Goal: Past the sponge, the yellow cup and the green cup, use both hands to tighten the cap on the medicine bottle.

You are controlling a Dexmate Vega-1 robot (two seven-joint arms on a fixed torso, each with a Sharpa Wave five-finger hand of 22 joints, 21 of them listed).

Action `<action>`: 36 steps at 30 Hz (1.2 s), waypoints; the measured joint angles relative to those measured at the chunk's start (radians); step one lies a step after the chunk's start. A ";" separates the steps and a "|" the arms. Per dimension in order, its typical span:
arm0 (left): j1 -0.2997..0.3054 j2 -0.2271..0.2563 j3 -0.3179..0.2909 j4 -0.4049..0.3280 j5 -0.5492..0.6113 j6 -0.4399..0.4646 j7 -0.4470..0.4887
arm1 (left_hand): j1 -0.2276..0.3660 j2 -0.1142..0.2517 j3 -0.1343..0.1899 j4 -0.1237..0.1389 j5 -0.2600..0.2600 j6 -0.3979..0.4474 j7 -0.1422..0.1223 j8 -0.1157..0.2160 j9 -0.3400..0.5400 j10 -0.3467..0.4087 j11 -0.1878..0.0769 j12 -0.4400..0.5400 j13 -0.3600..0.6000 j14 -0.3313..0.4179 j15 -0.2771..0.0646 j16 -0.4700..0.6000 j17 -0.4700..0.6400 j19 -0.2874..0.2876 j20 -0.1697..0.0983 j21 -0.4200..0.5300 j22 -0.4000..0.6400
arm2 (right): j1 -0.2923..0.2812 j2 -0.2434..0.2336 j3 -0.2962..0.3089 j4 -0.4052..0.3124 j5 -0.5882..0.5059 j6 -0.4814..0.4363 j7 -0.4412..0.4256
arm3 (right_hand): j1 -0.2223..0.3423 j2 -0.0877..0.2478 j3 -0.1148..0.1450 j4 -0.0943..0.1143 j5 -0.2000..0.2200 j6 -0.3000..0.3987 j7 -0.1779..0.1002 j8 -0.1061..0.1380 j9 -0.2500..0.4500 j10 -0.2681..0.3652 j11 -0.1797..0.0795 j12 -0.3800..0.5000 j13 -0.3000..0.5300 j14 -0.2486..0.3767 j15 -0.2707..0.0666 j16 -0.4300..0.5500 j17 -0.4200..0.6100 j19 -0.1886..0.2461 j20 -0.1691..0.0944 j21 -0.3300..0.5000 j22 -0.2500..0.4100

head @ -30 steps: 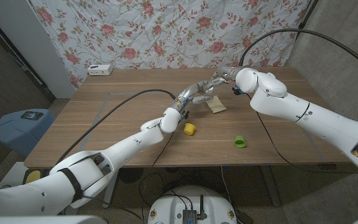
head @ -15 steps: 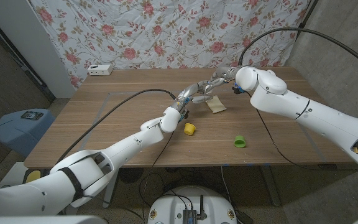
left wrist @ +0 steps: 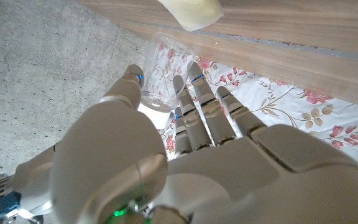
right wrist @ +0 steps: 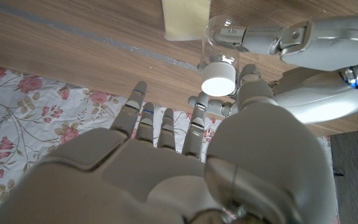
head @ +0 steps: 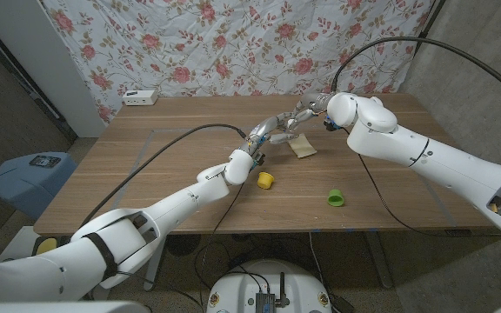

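**A:** Where are we keeping the medicine bottle (right wrist: 219, 38) right now?

**B:** We are holding it up off the table (head: 146, 165), above the far middle of the wood, close over the sponge (head: 303, 148). The yellow cup (head: 266, 180) and the green cup (head: 335, 198) are lying nearer to us, well apart from it.

**A:** And which hand is gripping it?

**B:** Our left hand (left wrist: 185, 124) is wrapping its fingers around the clear body; in the left wrist view we are seeing the bottle (left wrist: 160, 74) pinched between thumb and fingertips. Our right hand (right wrist: 229, 124) is keeping thumb and fingertips open just short of the white cap (right wrist: 219, 79), so only the left hand is holding the bottle.

**A:** How is its long axis running?

**B:** We are judging that it is running from one hand toward the other, body end toward the left hand, cap end pointing into the right palm. In the head view the two hands (head: 268, 132) (head: 307, 111) are meeting there and hiding the bottle itself, so we cannot tell its exact tilt.

**A:** So what is the twist depending on?

**B:** We are thinking the right hand has to turn about that same axis while the left is keeping the body from spinning. If the cap is sitting off-line from the right hand's fingertips, it is likely to slip rather than tighten.
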 measured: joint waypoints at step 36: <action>0.004 0.000 0.002 -0.007 -0.001 0.000 0.001 | 0.000 0.002 0.000 0.000 -0.002 0.000 0.000 0.000 0.000 0.000 0.000 0.000 0.000 0.000 0.000 0.000 0.000 0.000 0.000 0.000 0.000 | -0.032 0.019 0.016 0.011 -0.029 -0.002 -0.040 | 0.045 0.013 0.019 0.011 0.000 0.142 -0.009 0.049 0.002 0.040 -0.018 0.012 0.000 0.039 -0.010 0.009 0.000 0.022 -0.021 0.005 0.000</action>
